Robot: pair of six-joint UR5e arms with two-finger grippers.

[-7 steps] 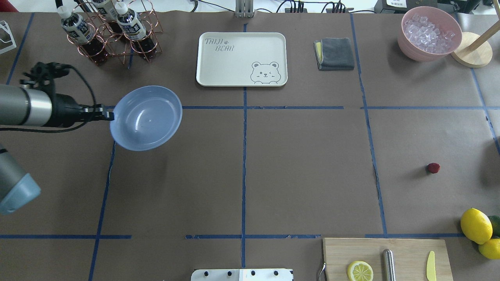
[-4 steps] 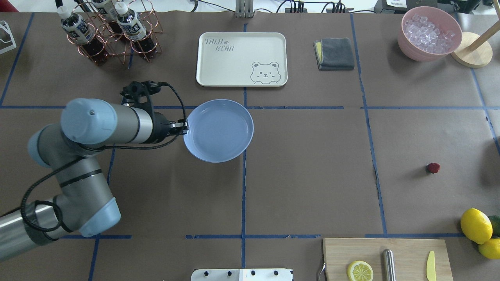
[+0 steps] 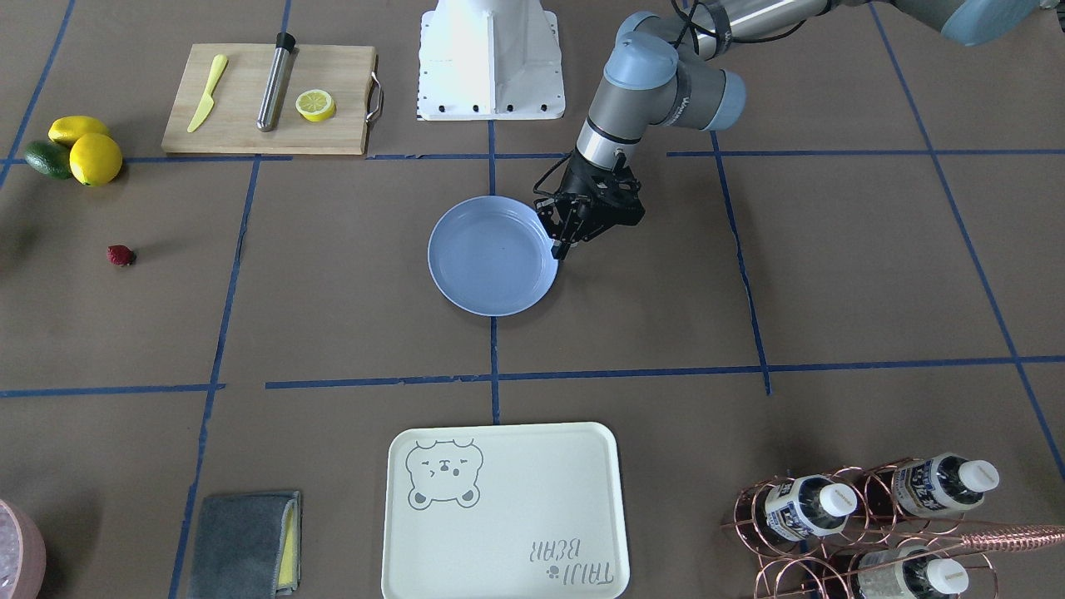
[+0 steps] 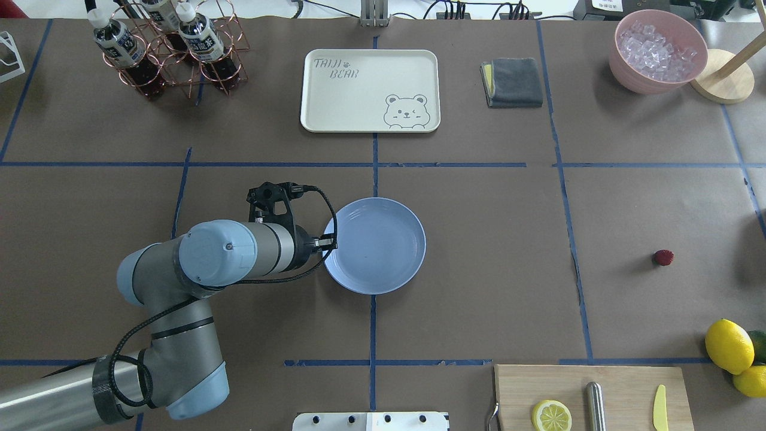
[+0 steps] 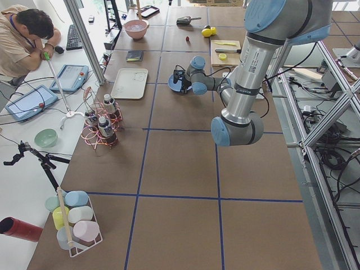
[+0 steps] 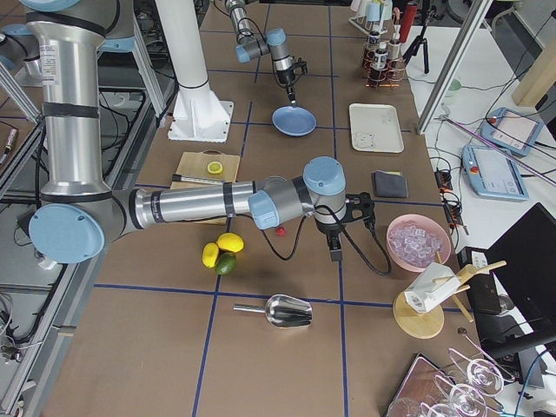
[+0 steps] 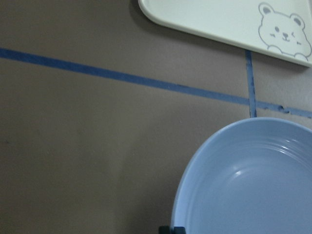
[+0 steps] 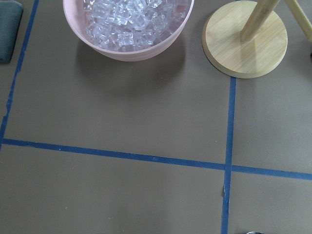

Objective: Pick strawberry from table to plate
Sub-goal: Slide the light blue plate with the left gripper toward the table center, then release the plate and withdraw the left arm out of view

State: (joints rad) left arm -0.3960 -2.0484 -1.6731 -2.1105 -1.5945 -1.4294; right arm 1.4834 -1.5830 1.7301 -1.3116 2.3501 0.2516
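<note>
The pale blue plate is near the table's centre, level over a blue tape line. My left gripper is shut on its left rim, also seen in the front view as the left gripper on the plate. I cannot tell whether the plate rests on the table. The small dark-red strawberry lies alone far to the right, apart from both grippers. My right gripper shows only in the exterior right view, hanging beyond the strawberry. I cannot tell if it is open or shut.
A cream bear tray, a grey cloth and a copper bottle rack stand along the far side. A pink bowl of ice is at the far right. Lemons and a cutting board sit near right.
My left arm has carried the plate from the left side of the table rightward and nearer to the robot, to the centre. The strawberry has not moved.
</note>
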